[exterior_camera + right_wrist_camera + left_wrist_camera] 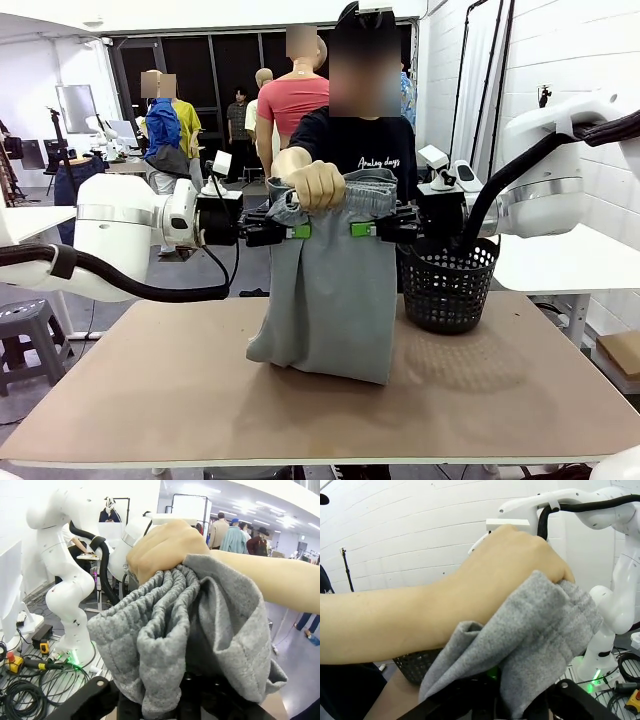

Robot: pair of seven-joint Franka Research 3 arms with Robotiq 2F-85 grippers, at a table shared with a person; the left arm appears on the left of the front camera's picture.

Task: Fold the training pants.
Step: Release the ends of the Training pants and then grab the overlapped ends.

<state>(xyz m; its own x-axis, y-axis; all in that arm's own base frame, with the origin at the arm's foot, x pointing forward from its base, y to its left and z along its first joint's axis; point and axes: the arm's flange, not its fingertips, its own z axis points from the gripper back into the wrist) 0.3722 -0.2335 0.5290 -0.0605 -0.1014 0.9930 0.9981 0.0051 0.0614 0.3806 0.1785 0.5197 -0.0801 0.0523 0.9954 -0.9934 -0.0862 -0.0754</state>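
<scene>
Grey training pants [200, 625] in person's hand [160, 550]

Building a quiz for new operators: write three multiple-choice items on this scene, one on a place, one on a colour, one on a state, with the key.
1. Where does the black mesh basket stand?
A) on the table, on the robot's right side
B) on the floor
C) on a chair

2. What colour are the training pants?
A) blue
B) light grey
C) red

3. How are the pants placed?
A) folded flat
B) stuffed in the basket
C) hanging from the person's hand, lower end on the table

Key:
1 A, it sits on the tabletop at picture right.
2 B, the jersey shows grey.
3 C, a fist grips the waistband and the bottom rests on the table.
</scene>
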